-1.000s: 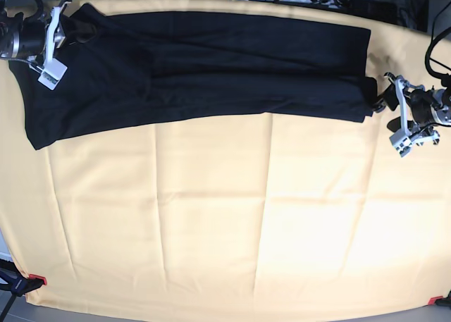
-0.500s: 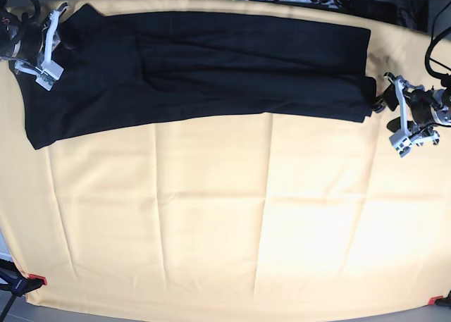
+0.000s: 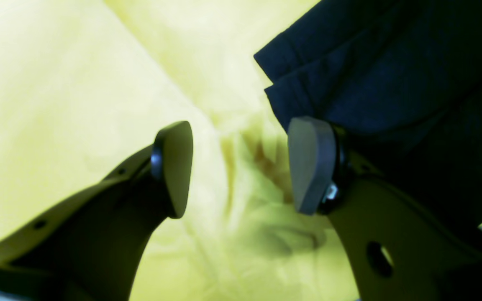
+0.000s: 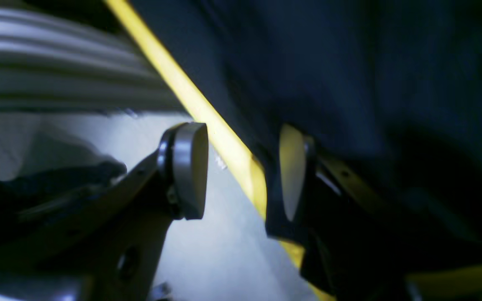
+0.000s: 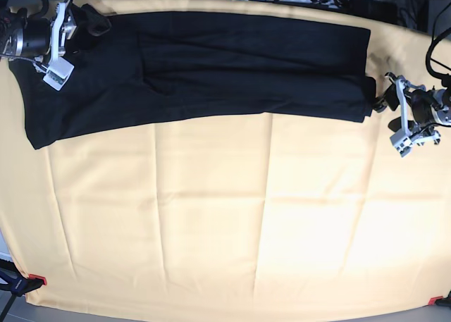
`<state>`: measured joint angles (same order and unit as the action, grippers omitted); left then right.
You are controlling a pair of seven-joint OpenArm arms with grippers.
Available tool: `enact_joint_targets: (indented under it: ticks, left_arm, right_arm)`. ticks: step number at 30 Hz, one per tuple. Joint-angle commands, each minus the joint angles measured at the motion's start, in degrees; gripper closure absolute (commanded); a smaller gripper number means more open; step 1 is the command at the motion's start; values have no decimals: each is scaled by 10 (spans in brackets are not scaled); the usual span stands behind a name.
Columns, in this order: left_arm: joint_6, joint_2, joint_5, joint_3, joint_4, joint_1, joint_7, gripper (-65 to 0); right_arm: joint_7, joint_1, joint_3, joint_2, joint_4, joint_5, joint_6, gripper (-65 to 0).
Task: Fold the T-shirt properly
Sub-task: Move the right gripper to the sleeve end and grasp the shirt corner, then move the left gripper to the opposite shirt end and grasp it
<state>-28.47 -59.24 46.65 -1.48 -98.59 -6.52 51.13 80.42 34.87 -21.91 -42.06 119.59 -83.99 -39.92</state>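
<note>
- At about ten o'clock in the base view, the right gripper (image 5: 56, 36) sits at the far corner of the worktop (image 5: 211, 223), over one end of the T-shirt (image 5: 211, 65). Its fingers (image 4: 188, 169) stand apart; its wrist view shows no cloth pinched between them, though dark cloth lies against the outer side of one finger.
- One T-shirt, black, lies flat as a long band across the twelve o'clock edge of the worktop, already folded lengthwise, on a single pale yellow tablecloth (image 5: 211, 265).
- The shirt looks soft, light and limp. It would likely sag and slide if lifted from one point, so taking hold at the two short ends, on the layered corners, seems the surest hold.
- At about three o'clock, the left gripper (image 5: 402, 121) rests just beside the shirt's other end. Its fingers (image 3: 308, 165) are wide apart with only tablecloth between them; the stacked hem edges lie just beyond one fingertip.
- Counted: one garment, one tablecloth, two grippers.
</note>
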Motion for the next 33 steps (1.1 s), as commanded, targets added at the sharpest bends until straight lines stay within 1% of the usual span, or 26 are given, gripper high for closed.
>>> enact_joint_targets:
  ticks: [1, 4, 5, 6, 7, 9, 10, 12, 13, 15, 17, 21, 25, 30, 32, 33]
  left_arm:
    - [2, -17, 3, 9, -5, 7, -5, -369]
    - [2, -17, 3, 9, -5, 7, -5, -369]
    - [2, -17, 3, 9, -5, 7, -5, -369]
    - [2, -17, 3, 9, -5, 7, -5, -369]
    - [2, -17, 3, 9, -5, 7, -5, -369]
    - [2, -17, 4, 9, -5, 7, -6, -369]
    - [2, -17, 6, 9, -5, 7, -6, -369]
    - [2, -17, 18, 9, -5, 7, -17, -369]
    - [2, -17, 24, 9, -5, 7, -19, -369]
    - [-2, -16, 33, 9, -5, 9, -18, -369]
    - [-2, -15, 33, 9, -5, 16, -18, -369]
    - [10, -15, 42, 9, -5, 42, -18, -369]
    - [12, -14, 49, 9, -5, 66, -16, -369]
    - [38, -12, 48, 12, -5, 91, -16, -369]
    - [58, 0, 42, 27, -5, 94, -10, -369]
    - [69, 11, 42, 42, -5, 93, -3, -369]
  right_arm:
    - [-4, -1, -17, -11, 20, -10, -1, -303]
    - [-4, -3, -53, -11, 58, -10, -1, -301]
    - [-4, -3, -65, -10, 65, -10, -1, -289]
    - [-4, -3, -76, -4, 68, -10, -1, -253]
    - [-21, -3, -83, 5, 68, -10, -1, -191]
    - [-79, -4, -85, 32, 65, 62, -1, -21]
    - [-110, -4, -84, 49, 60, 96, -1, 0]
    - [-170, -4, -84, 82, 40, 154, -1, 0]
    - [-190, -5, -84, 96, 26, 178, -1, 0]
    - [-215, -10, -83, 113, -9, 229, -1, 0]
    - [-220, -27, -83, 121, -52, 264, -1, 0]
    - [-225, -64, -83, 127, -146, 268, -1, 0]
    - [-227, -83, -83, 128, -217, 268, -1, 0]
    - [-228, -83, -83, 129, -239, 269, -1, 0]
    - [-228, -82, -83, 129, -239, 268, -1, 0]
    - [-228, -82, -83, 129, -239, 269, -1, 0]
